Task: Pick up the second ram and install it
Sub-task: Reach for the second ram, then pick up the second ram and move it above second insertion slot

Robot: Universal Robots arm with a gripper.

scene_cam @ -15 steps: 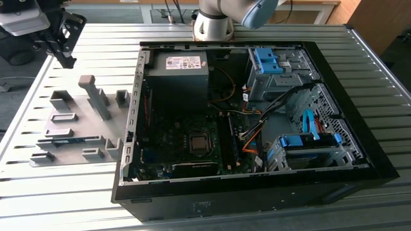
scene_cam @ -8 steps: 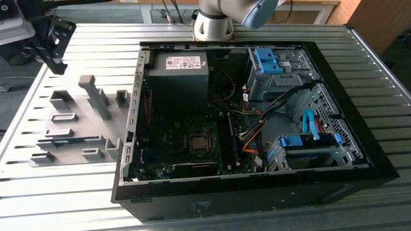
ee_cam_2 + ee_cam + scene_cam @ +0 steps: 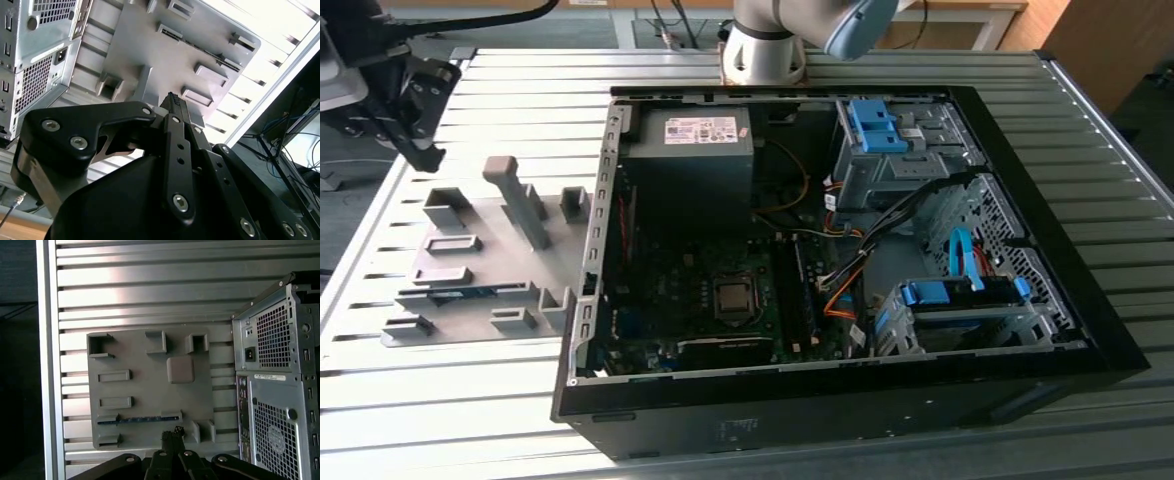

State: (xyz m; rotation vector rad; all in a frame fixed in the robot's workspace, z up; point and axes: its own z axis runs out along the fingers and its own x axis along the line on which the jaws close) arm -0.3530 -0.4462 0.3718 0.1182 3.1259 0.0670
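- In both wrist views the gripper point(image 3: 173, 433) is seen with its fingers point(image 3: 175, 135) pressed together; nothing is held between them.
- The gripper is held above the near edge of the grey fixture plate point(image 3: 150, 390), apart from it and touching nothing.
- The second ram point(image 3: 137, 418) is found standing on edge in a long slot of the plate, just beyond the fingertips. Its blue board is shown as a thin line between two grey blocks.
- The step in hand is judged to be the approach for the pick-up; the stick is not yet gripped.
- A grasp is judged to call for the fingers to be spread, centred across the thin upper edge of the stick and brought down squarely, so that the grey blocks are not struck.
- The plate is carried by the slatted metal surface point(image 3: 150, 290).
- Farther off, in the exterior view, the open computer case point(image 3: 854, 410) lies beside the plate with its motherboard point(image 3: 707, 300) exposed. Whether a stick is already seated there cannot be told.
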